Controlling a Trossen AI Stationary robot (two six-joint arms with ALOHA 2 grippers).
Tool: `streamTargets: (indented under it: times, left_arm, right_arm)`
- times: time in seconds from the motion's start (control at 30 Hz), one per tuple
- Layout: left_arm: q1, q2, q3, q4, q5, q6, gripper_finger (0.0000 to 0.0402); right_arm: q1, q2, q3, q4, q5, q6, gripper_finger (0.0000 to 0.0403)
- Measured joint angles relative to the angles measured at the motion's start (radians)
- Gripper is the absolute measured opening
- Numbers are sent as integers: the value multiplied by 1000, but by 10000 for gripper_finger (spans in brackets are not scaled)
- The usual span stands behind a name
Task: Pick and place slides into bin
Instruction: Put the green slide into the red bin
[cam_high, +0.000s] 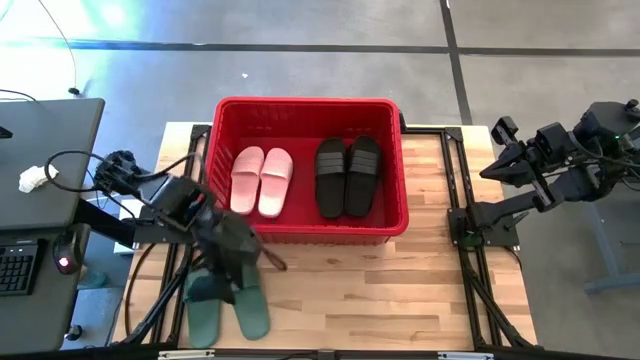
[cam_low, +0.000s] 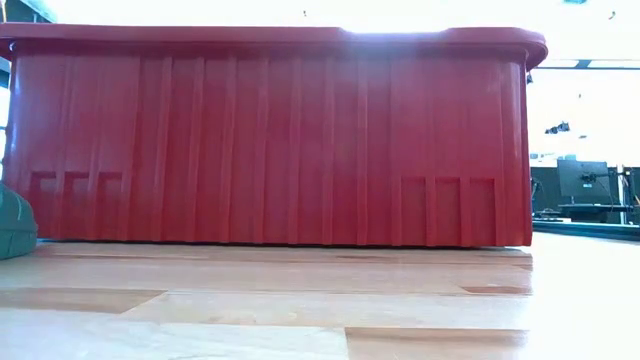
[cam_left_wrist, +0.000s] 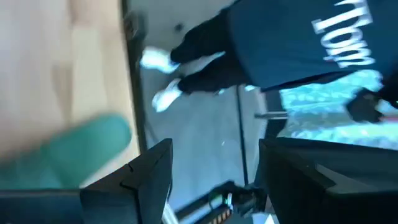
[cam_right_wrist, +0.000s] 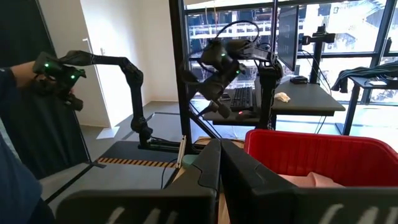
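Wooden tabletop (cam_high: 400, 280): left gripper (cam_high: 228, 270), fingers spread, hovers over sage green slides (cam_high: 228, 308); next, grasp one for red plastic bin (cam_high: 395, 170).

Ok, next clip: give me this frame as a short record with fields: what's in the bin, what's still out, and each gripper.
bin: red, at the table's far middle
in bin: pink pair, black pair
still on table: green pair, near the front left edge
left gripper: open, above the green pair, nothing held
right gripper: shut, parked off the table's right side
person: dark clothes, standing off the table's front side
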Motion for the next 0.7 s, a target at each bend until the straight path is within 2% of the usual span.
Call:
streamTargets:
  times: [0.13, 0.2, 0.43, 0.57, 0.7]
  left_arm:
    - [-116, 0, 8, -118, -107, -123, 221]
    - [-178, 0, 32, -211, -193, -192, 221]
    - [-397, -2, 107, -453, -625, -437, 221]
    - [-487, 4, 107, -448, -835, -428, 221]
    - [-507, 49, 108, -447, -872, -373, 221]
  right_arm:
    - [0, 0, 0, 0, 0, 0, 0]
    - [0, 0, 0, 0, 0, 0, 0]
    - [0, 0, 0, 0, 0, 0, 0]
    - [0, 0, 0, 0, 0, 0, 0]
    - [0, 0, 0, 0, 0, 0, 0]
